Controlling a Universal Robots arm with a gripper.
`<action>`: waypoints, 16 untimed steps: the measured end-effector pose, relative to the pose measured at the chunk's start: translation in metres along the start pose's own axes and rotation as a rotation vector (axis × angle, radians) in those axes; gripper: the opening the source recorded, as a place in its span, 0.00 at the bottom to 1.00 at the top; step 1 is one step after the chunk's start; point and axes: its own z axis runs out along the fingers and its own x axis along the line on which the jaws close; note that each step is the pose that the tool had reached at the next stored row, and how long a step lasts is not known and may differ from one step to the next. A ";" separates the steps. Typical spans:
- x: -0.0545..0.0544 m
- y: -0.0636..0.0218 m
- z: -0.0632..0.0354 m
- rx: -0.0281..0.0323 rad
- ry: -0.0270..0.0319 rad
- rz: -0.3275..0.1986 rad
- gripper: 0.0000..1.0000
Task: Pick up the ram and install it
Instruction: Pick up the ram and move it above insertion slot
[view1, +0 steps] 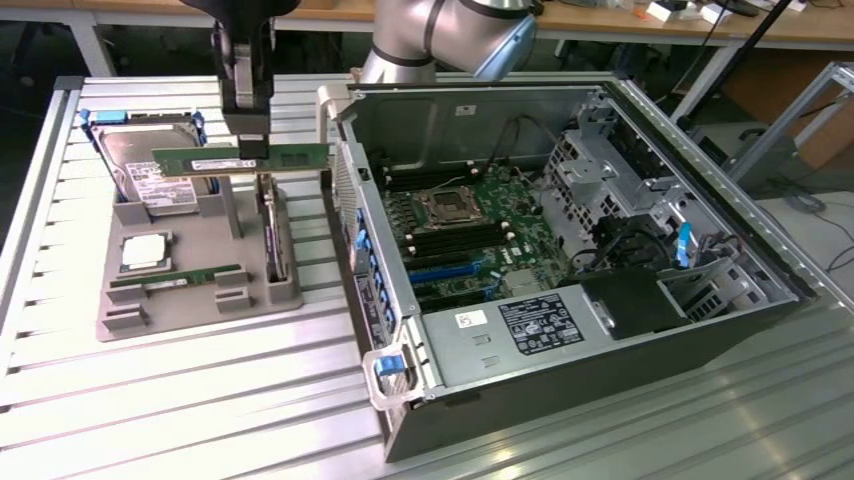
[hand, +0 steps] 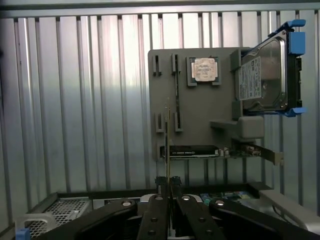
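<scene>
**State.** My fingers (view1: 251, 148) are closed on the ram (view1: 296, 156), clamping its upper edge near mid-length. The ram hangs level, long edge horizontal, above the grey tray (view1: 200, 315) and clear of it. The tray sits toward the desk (view1: 200, 400) edge on the exterior view's left. In the wrist view the stick shows edge-on, running straight out from between my fingertips.

**Hazards, as I judge them.**
1. The grip is narrow against a long board. A jolt could pivot the ram in my fingers, and a tilted stick would not meet a slot squarely.
2. The end of the ram nearest the open computer case (view1: 467, 365) appears close to the case's side rim. A low sideways carry could strike that end against the rim.
3. Inside the case, loose cables lie over the motherboard (view1: 487, 235). They could foul the board or my fingers.

**Surroundings.**
- A second memory stick (view1: 174, 279) lies in a slot at the tray's near end.
- The processor chip (view1: 144, 251) sits just behind that stick.
- The hard drive (view1: 154, 172) leans at the tray's far end, below the ram's outer end.
- A card (view1: 271, 240) stands on edge in the tray beneath my fingers. A ram slipping straight down would likely land on it.
</scene>
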 end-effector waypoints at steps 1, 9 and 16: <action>0.000 -0.0020 0.0000 0.0000 -0.0001 0.000 0.13; -0.001 -0.0170 -0.0006 0.0000 -0.0001 -0.001 0.13; -0.001 -0.0278 -0.0010 0.0000 0.0000 -0.001 0.13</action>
